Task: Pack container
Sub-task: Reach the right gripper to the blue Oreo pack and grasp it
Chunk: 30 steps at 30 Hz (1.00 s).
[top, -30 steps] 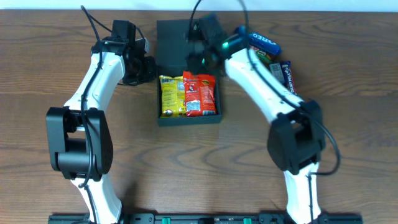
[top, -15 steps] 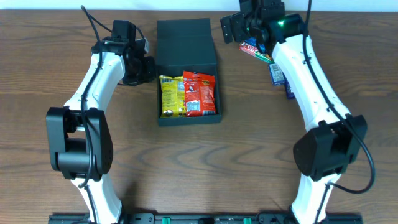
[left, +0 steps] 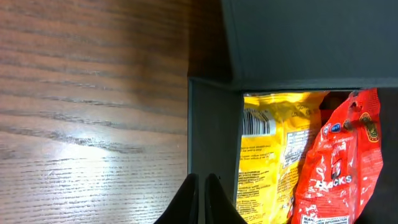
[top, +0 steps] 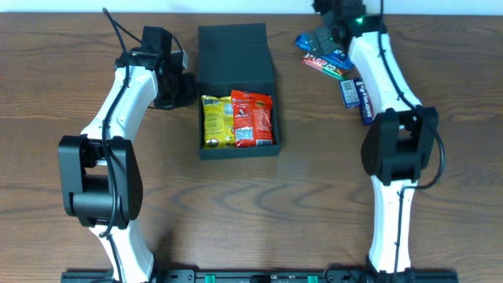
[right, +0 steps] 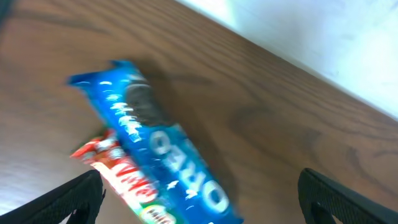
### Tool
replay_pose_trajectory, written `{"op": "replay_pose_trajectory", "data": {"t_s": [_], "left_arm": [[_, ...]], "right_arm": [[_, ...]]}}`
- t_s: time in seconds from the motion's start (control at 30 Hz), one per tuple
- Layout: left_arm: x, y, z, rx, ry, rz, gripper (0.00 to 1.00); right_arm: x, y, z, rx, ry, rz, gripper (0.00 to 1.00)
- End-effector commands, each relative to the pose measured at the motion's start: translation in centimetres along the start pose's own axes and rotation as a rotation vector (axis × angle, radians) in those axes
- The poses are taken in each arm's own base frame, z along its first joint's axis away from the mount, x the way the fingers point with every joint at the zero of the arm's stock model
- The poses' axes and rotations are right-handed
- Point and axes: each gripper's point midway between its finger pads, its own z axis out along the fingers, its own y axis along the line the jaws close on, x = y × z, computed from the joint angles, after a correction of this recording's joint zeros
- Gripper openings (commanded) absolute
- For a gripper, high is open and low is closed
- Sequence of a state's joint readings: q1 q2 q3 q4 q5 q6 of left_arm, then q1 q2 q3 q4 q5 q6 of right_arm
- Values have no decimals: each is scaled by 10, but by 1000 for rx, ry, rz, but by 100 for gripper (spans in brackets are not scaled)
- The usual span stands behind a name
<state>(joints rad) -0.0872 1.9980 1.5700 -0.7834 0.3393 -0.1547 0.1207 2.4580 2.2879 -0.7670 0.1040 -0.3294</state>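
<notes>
1. Nearest to us, both arm bases stand at the front edge of the wooden table (top: pixel 236 212), well apart.
2. Further in, the container (top: pixel 234 51) sits left of centre with its flap lid folded flat away from us. In its tray a yellow packet (top: pixel 216 120) lies on the left and a red packet (top: pixel 252 118) on the right, touching side by side.
3. Just beside the container's left wall we see the left gripper (top: pixel 182 85). In its wrist view the left gripper (left: pixel 202 186) has its fingers pressed together, jaws closed, over the wall of the container (left: pixel 211 124), with the yellow packet (left: pixel 273 149) and red packet (left: pixel 339 168) just past it.
4. Right of the container, two dark blue packets (top: pixel 350 92) lie near the right arm.
5. Beyond them an Oreo packet (top: pixel 339 56) lies touching a red-wrapped bar (top: pixel 321 64).
6. Farthest off, the right gripper (top: pixel 322 33) hovers above that pair. In its wrist view the right gripper (right: pixel 202 205) has its jaws spread wide, the Oreo packet (right: pixel 161 149) and red-wrapped bar (right: pixel 118 168) blurred below.
</notes>
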Motion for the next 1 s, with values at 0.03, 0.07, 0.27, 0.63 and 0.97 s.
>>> {"op": "replay_pose_trajectory", "data": {"t_s": [0.03, 0.07, 0.27, 0.63, 0.97], "left_arm": [[-9, -5, -16, 2, -42, 6, 7], [-8, -5, -16, 2, -41, 6, 7], [-7, -4, -16, 1, -36, 5, 8], [-7, -4, -16, 1, -36, 5, 9], [-6, -4, -16, 0, -33, 4, 9]], "right_arm": [[-4, 7, 15, -108, -23, -8, 99], [-2, 8, 18, -125, -24, -5, 99], [-1, 11, 19, -191, -39, 9, 99], [28, 5, 45, -265, -4, 33, 99], [44, 13, 57, -299, 38, 42, 91]]}}
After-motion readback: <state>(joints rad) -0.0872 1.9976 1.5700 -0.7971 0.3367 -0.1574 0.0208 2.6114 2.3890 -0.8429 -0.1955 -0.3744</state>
